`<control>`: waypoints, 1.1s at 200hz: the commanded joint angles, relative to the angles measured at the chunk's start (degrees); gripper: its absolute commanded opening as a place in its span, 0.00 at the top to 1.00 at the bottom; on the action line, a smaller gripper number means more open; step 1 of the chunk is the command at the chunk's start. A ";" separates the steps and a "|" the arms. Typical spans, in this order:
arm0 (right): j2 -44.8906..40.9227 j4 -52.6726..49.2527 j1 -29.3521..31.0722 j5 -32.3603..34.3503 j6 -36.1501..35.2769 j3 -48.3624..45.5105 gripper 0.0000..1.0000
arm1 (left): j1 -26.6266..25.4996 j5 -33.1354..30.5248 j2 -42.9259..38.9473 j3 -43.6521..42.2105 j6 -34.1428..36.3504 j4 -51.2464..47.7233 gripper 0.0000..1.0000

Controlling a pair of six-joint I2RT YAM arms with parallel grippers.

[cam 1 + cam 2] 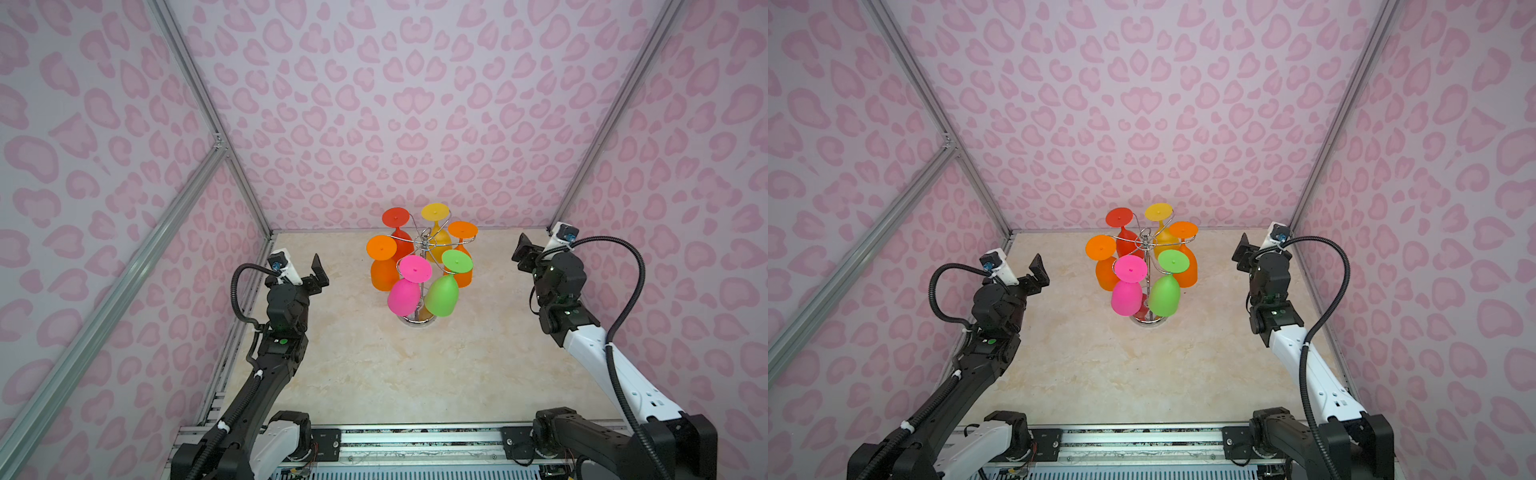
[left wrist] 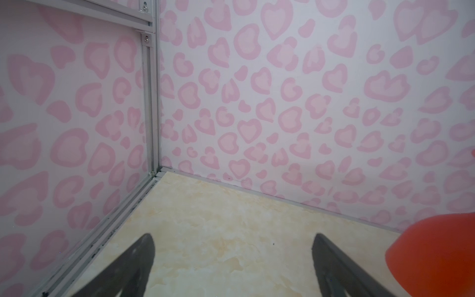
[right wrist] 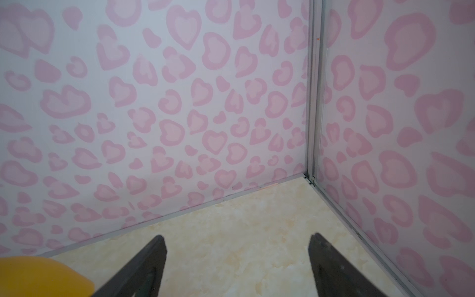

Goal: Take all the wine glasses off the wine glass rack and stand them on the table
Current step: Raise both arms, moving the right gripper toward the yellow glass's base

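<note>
Here we find the wine glass rack [image 1: 424, 244] standing upright on the marbled surface [image 1: 374, 374], at about the surface's middle and well clear of the back wall [image 1: 415, 124]; both top views show it. Six glasses hang from its curled arms, feet up and bowls down.

Around the hub in a top view we read:
- the red wine glass [image 1: 395, 217] at eleven o'clock
- the yellow wine glass [image 1: 435, 212] at one o'clock
- the orange wine glass at two o'clock [image 1: 462, 230]
- the green wine glass [image 1: 456, 261] at four o'clock
- the pink wine glass [image 1: 414, 268] at seven o'clock
- the orange wine glass at nine o'clock [image 1: 381, 247]

The pink and green bowls hang nearest us, just above the shiny round base.

The left tool [image 1: 320, 274] hovers at nine o'clock from the rack, well apart from it. In its wrist view its fingers [image 2: 144, 257] are spread wide, with only bare surface between them, and a reddish bowl [image 2: 437, 257] shows at the picture's edge; we cannot tell which glass it belongs to.

The right tool [image 1: 521, 253] hovers at three o'clock from the rack, also well apart. Its fingers [image 3: 151, 259] are spread too and hold nothing, with the yellow bowl at the edge of that wrist view.
</note>
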 commanded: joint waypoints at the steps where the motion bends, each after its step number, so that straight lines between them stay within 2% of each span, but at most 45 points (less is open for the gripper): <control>1: -1.67 -11.88 -0.40 -11.38 6.57 7.59 0.14 | -0.25 9.85 -1.04 1.78 -5.57 -6.22 0.03; 26: 1.05 -20.14 -1.20 -20.48 9.86 20.48 0.14 | -0.32 18.04 -2.55 3.00 -8.64 -7.46 0.02; 41: 3.97 -21.61 -1.23 -26.97 12.00 26.24 0.15 | -0.35 21.14 -4.06 3.48 -10.48 -6.80 0.02; 79: 13.45 -18.48 -1.22 -38.15 23.09 34.65 0.19 | -0.44 24.44 -6.17 4.12 -13.81 -5.00 0.02; 90: 17.30 -17.78 -0.64 -42.27 26.14 37.60 0.24 | -0.43 25.07 -6.24 4.21 -14.19 -5.08 0.02; 114: 24.26 -18.22 1.14 -49.34 28.16 43.39 0.33 | -0.51 26.35 -6.19 4.12 -14.60 -5.25 0.02; 155: 31.29 -30.06 4.52 -48.94 24.92 53.18 0.45 | -0.65 26.60 -6.75 3.99 -14.03 -5.64 0.02; 192: 35.11 -40.68 7.53 -46.49 22.34 59.67 0.46 | -0.66 25.09 -8.34 3.35 -12.74 -6.66 0.02; 220: 38.13 -46.35 8.39 -45.88 22.94 64.10 0.46 | -0.65 24.64 -9.13 2.54 -12.33 -6.66 0.02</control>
